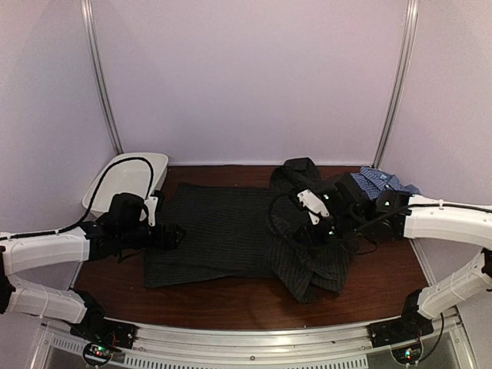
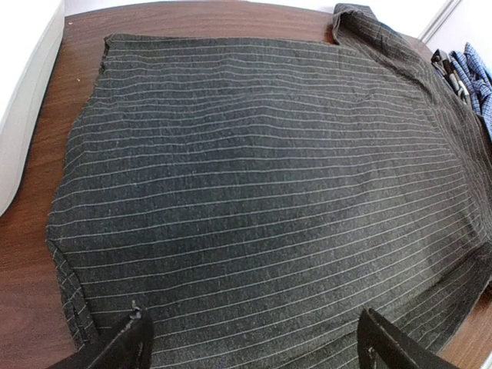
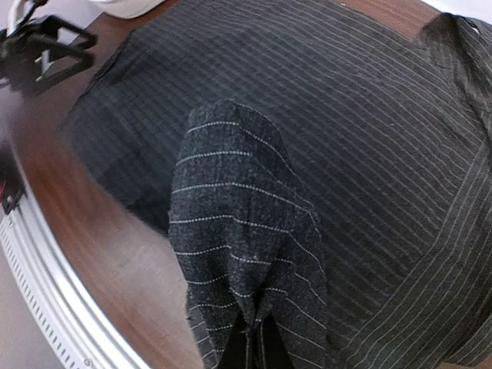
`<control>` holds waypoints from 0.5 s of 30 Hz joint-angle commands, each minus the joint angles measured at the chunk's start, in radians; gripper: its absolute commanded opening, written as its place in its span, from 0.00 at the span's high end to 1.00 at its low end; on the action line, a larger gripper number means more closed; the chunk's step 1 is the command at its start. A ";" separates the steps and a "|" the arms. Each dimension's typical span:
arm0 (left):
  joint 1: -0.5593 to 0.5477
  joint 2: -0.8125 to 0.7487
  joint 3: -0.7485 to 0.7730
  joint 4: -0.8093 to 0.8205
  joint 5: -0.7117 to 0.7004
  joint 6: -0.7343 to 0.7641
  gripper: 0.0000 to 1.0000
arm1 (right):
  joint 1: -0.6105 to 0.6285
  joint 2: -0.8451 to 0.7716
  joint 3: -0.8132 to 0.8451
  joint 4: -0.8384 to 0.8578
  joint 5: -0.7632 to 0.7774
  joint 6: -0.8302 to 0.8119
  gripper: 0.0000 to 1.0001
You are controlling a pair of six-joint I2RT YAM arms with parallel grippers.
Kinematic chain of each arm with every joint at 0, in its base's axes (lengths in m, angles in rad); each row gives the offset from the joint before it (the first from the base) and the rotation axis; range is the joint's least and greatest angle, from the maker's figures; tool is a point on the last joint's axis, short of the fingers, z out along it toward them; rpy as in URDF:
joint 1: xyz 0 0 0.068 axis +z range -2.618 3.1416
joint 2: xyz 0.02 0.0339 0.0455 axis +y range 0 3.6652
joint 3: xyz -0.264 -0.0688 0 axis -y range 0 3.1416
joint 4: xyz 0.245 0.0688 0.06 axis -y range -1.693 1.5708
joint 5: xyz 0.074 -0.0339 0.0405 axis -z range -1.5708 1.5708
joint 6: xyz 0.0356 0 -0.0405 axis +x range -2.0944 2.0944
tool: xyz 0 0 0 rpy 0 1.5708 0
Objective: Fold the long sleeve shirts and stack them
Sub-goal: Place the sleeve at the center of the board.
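Now, right jaws tight on the black pinstriped shirt point(image 3: 254, 231), left jaws wide apart.

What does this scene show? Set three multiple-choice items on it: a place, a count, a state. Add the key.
1. Where lies the blue-and-white checked cloth shirt? A) far right of the brown wooden table B) near left corner C) table's middle
2. How many shirts are in view? A) one B) two C) four
3. The right gripper is: A) wide open B) out of view C) shut on the black pinstriped cloth shirt
Key: 1 A, bunched at the far right edge; 2 B, one checked, one pinstriped; 3 C, a fold is pinched in it.
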 commanded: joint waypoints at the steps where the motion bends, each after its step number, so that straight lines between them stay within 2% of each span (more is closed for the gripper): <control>1: 0.004 -0.029 -0.016 0.047 0.012 0.014 0.07 | -0.171 0.132 0.049 -0.031 -0.048 -0.049 1.00; 4: 0.004 -0.034 -0.018 0.046 0.014 0.014 0.07 | -0.282 0.237 0.084 -0.014 0.006 -0.052 0.92; 9: 0.004 -0.026 -0.025 0.047 0.036 0.012 0.07 | -0.350 0.381 0.170 -0.046 0.187 -0.054 0.68; 12: 0.004 -0.012 -0.031 0.079 0.051 0.013 0.06 | -0.348 0.372 0.183 -0.052 0.232 -0.054 0.56; 15: 0.004 0.006 -0.043 0.097 0.066 0.011 0.06 | -0.321 0.277 0.138 -0.024 0.217 -0.063 0.44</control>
